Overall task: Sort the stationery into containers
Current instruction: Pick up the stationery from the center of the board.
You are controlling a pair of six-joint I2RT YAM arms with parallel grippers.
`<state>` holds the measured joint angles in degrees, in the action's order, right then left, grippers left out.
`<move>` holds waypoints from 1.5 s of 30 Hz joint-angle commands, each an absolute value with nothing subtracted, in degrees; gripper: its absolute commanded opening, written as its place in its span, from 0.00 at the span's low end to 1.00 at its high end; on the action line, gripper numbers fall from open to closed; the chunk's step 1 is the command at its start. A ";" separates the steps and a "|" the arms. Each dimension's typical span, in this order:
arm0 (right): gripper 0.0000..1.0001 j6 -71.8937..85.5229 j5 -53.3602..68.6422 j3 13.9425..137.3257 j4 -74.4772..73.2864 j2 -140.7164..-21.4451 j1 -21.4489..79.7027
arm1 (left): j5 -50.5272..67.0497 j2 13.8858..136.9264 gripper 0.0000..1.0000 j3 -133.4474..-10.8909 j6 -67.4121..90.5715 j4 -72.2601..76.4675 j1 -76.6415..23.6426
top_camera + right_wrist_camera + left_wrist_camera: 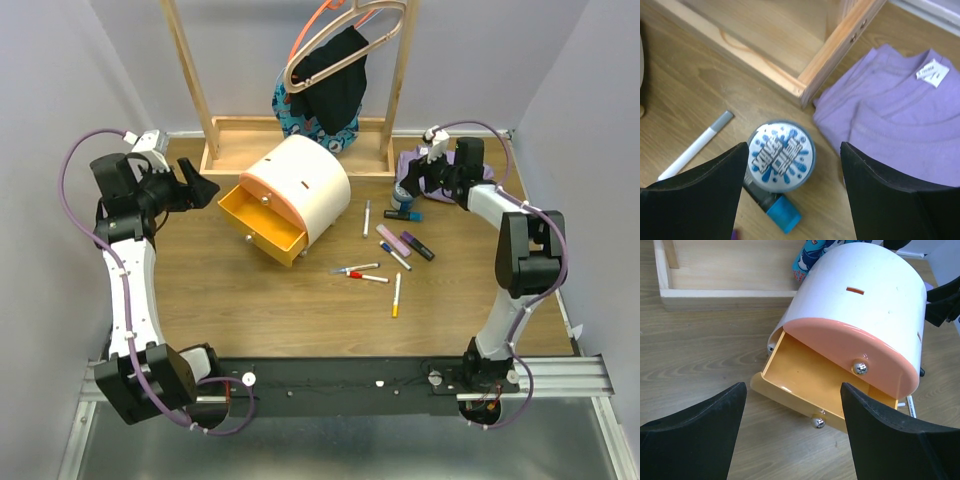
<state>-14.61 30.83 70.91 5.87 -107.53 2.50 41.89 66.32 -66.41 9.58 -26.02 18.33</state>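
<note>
The cream drum-shaped chest (305, 185) stands mid-table with its yellow drawer (262, 225) pulled out and empty; the orange drawer (855, 347) above it is shut. My left gripper (205, 188) is open, hovering to the left of the yellow drawer (805, 380), nothing between its fingers. Several pens lie right of the chest: a white one (366, 217), a pink one (392, 240), a red-capped one (368, 277), an orange-tipped one (396, 295). My right gripper (794, 145) is open above the blue-white tub, which rests against a blue-capped black marker (782, 214).
The wooden rack base (765, 45) with its uprights stands behind the chest, clothes hanging above it. A folded purple cloth (890, 125) lies just right of the tub. A grey-capped white pen (695, 147) lies to the tub's left.
</note>
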 commanded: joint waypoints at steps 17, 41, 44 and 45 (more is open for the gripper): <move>0.82 -21.89 30.68 79.45 -8.44 -113.64 5.54 | 40.17 64.86 0.85 -63.46 10.81 -23.64 21.09; 0.24 -24.52 29.70 78.31 -15.29 -104.08 7.47 | 43.85 63.46 0.85 -59.24 15.73 -16.89 21.62; 0.23 -25.66 31.19 78.13 -19.85 -97.84 9.22 | 44.29 63.72 0.85 -57.66 15.91 -16.00 21.62; 0.22 -25.84 32.16 78.31 -21.26 -96.08 10.45 | 44.30 63.89 0.84 -57.13 16.52 -16.08 21.62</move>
<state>-23.57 28.53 77.67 -14.74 -107.20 7.18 42.04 64.97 -59.11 14.70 -19.35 21.06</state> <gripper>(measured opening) 0.731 0.848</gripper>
